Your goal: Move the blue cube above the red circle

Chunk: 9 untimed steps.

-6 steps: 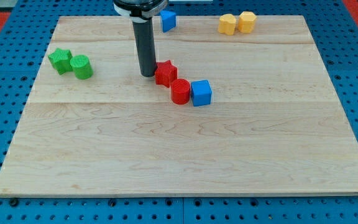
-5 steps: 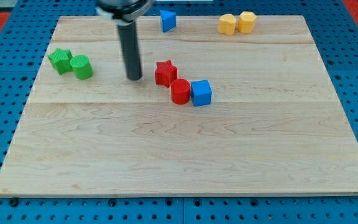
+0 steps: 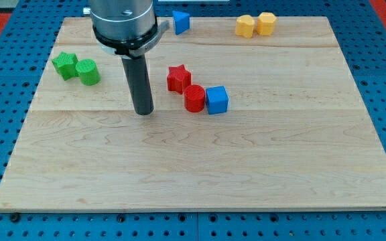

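The blue cube (image 3: 217, 100) sits near the board's middle, touching the right side of the red circle (image 3: 194, 98). A red star (image 3: 177, 77) lies just up and left of the red circle. My tip (image 3: 143, 111) rests on the board to the left of the red circle, a short gap away, and below and left of the red star. It touches no block.
A green star (image 3: 64, 65) and a green cylinder (image 3: 88, 71) sit at the left. A second blue block (image 3: 181, 21) lies at the top edge. Two yellow blocks (image 3: 255, 25) sit at the top right. The wooden board (image 3: 200, 167) lies on a blue pegboard.
My tip moved away from the red star's left side, first left, then down toward the view's bottom. No block has moved.
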{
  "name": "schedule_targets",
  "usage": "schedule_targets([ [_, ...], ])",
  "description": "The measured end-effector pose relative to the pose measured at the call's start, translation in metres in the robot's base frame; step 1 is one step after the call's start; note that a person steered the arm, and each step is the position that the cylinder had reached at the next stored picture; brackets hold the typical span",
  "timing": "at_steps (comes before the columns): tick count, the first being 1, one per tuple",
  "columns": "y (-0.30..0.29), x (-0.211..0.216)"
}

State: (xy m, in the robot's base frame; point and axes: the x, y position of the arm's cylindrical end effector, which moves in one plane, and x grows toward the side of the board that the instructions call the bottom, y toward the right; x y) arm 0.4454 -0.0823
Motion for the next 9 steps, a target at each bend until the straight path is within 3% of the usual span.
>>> schedule_targets([
  [6,0.040,0.000],
  [9,0.102,0.014],
])
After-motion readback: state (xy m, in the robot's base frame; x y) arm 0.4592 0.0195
